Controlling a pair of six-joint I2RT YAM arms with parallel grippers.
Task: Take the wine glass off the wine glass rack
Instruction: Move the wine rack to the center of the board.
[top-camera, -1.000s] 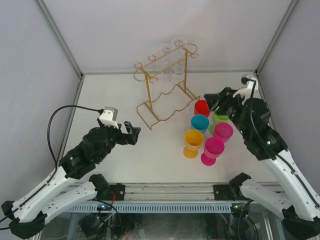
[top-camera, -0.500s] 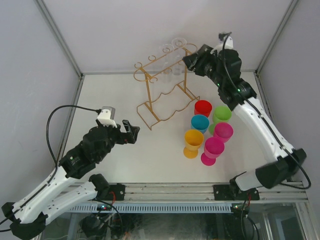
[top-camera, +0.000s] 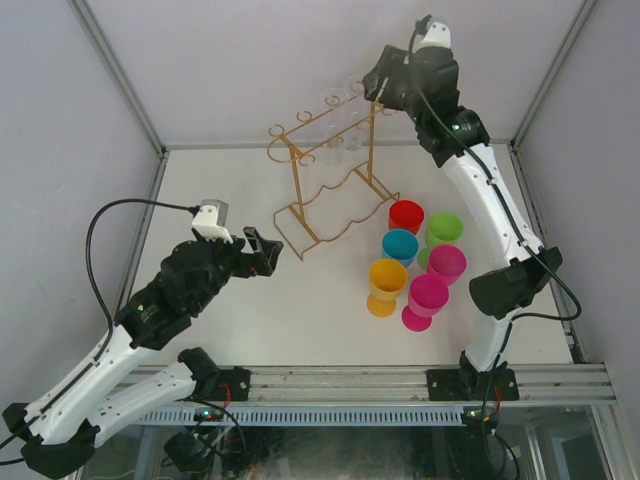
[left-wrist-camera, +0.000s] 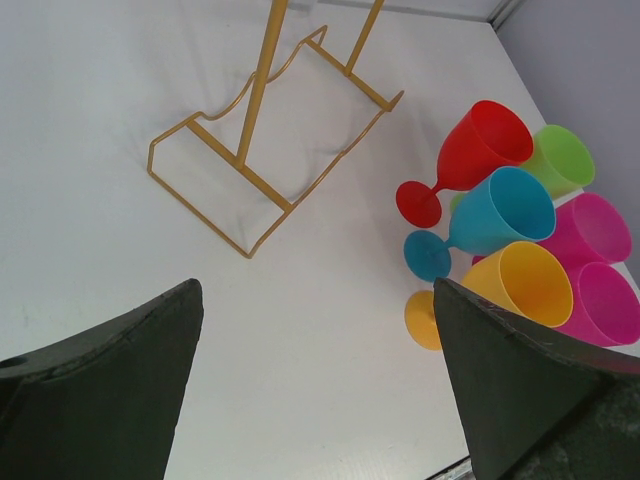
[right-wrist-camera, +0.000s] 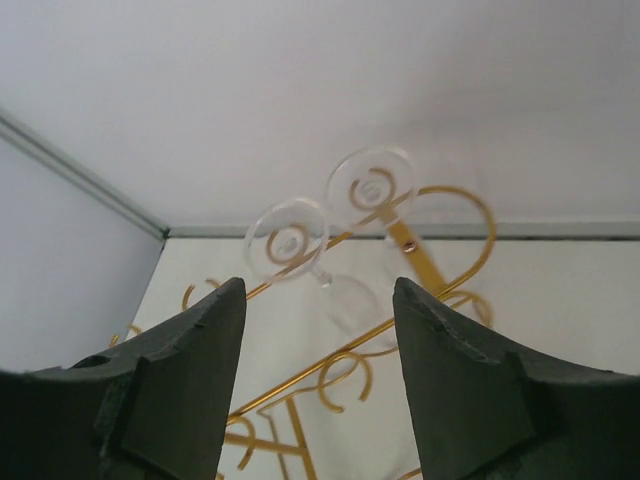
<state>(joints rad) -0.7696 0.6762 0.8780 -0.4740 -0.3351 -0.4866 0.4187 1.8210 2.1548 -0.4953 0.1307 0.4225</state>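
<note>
The gold wire wine glass rack (top-camera: 371, 150) stands at the back of the table. Two clear wine glasses hang upside down from its top rails, one (top-camera: 333, 101) left of the other (top-camera: 357, 88). My right gripper (top-camera: 379, 86) is raised beside the rack's right end and stands open. In the right wrist view the round feet of both glasses (right-wrist-camera: 288, 238) (right-wrist-camera: 371, 187) show beyond the gripper (right-wrist-camera: 318, 300), apart from both fingers, above a rail of the rack (right-wrist-camera: 311, 368). My left gripper (top-camera: 262, 252) hovers open left of the rack's base (left-wrist-camera: 254, 100), with nothing in it (left-wrist-camera: 315, 300).
Several coloured plastic goblets stand in a cluster right of the rack: red (top-camera: 405, 215), blue (top-camera: 400, 245), green (top-camera: 443, 228), pink (top-camera: 447, 263), magenta (top-camera: 427, 297) and yellow (top-camera: 386, 280). The enclosure's back wall is close behind the rack.
My right arm has swung up from over the goblets to the rack's top right end, and its jaws have widened. The left arm has barely shifted.
</note>
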